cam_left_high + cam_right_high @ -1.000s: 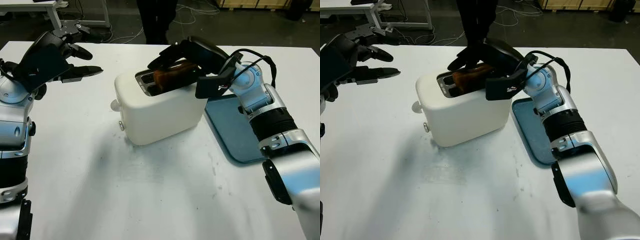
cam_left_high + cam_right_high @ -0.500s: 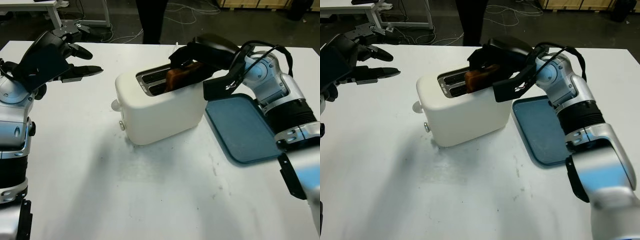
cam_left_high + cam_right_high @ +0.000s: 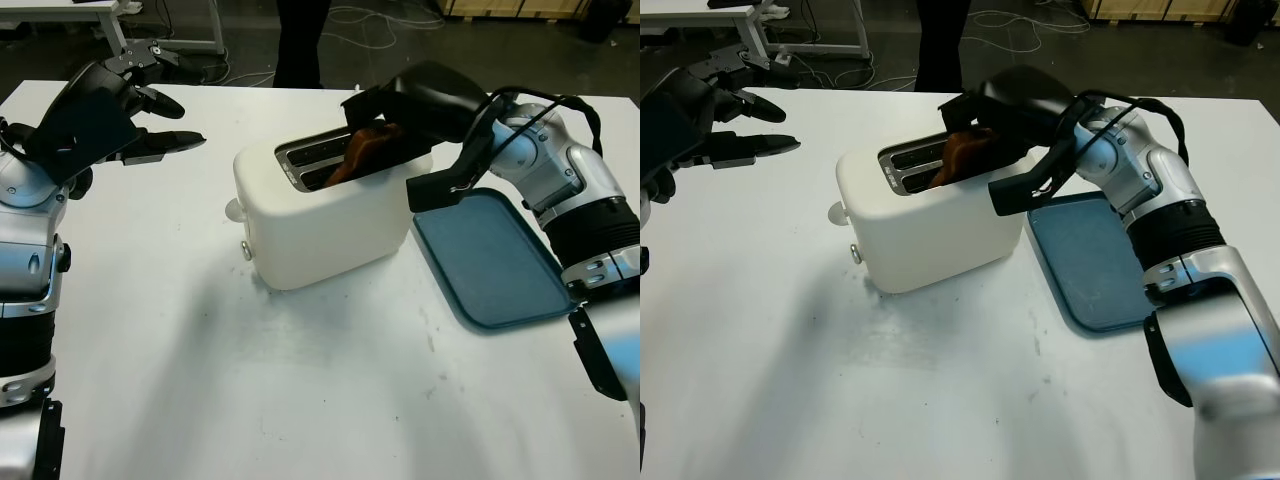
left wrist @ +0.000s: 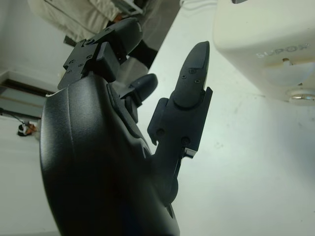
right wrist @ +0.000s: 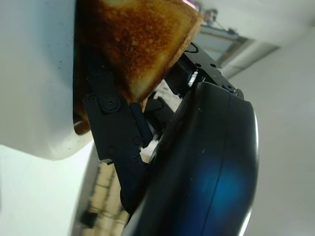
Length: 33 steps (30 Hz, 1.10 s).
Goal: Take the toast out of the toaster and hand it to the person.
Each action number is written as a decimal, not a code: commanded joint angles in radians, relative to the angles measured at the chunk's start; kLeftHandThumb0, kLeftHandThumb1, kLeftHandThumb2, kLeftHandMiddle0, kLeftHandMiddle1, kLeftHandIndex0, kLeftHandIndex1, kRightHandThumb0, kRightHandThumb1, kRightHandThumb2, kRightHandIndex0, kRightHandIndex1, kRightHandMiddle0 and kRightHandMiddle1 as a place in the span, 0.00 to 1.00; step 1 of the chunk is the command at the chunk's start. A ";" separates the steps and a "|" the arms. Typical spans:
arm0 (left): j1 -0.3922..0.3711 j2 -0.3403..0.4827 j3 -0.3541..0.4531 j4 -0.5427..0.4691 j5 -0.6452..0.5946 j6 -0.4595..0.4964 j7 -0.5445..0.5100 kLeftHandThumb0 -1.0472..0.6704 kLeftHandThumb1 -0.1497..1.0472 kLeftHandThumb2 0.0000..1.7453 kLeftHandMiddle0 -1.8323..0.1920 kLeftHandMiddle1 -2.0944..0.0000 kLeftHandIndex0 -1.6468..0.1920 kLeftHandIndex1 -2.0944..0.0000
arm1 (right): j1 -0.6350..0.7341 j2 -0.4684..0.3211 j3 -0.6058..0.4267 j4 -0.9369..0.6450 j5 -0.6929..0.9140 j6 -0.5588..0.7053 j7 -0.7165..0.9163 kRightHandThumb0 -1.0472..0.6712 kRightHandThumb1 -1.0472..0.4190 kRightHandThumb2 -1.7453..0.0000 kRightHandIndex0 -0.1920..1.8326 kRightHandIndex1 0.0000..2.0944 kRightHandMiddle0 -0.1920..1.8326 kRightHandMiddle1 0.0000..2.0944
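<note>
Toast (image 3: 368,152) has risen, tilted, half clear of the toaster (image 3: 330,215); right hand (image 3: 400,115) clamps it. Left hand (image 3: 95,115) open near the table's far left corner. Extraction underway; next, lift clear.

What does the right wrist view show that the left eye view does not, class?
Right wrist view: the toast's browned face close up, with a finger of the right hand pressed against it.

Left eye view: the blue tray beside the toaster, the open left hand raised over the table's far left, and a person's legs.

Both: toast, toaster, right hand.
</note>
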 commanded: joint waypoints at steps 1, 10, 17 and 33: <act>0.009 -0.001 0.010 -0.013 -0.008 0.009 0.008 0.45 0.83 0.01 0.87 0.44 0.81 0.58 | -0.029 0.014 -0.056 0.050 0.071 -0.007 -0.025 0.54 0.12 0.99 0.54 0.83 0.41 0.83; 0.012 0.006 0.005 -0.012 0.002 -0.002 0.007 0.45 0.84 0.01 0.87 0.44 0.81 0.58 | -0.096 0.041 -0.175 0.126 0.197 0.002 -0.072 0.52 0.09 0.98 0.55 0.83 0.43 0.83; 0.012 0.002 0.008 -0.009 0.000 -0.003 0.011 0.45 0.83 0.01 0.86 0.44 0.80 0.58 | -0.121 0.036 -0.273 0.158 0.298 -0.023 -0.112 0.52 0.11 0.99 0.58 0.83 0.47 0.83; 0.083 -0.002 0.043 -0.060 -0.001 0.039 0.036 0.48 0.87 0.01 0.86 0.49 0.80 0.63 | -0.061 0.085 -0.474 0.409 0.491 0.156 -0.219 0.66 0.09 0.96 0.54 0.83 0.42 0.83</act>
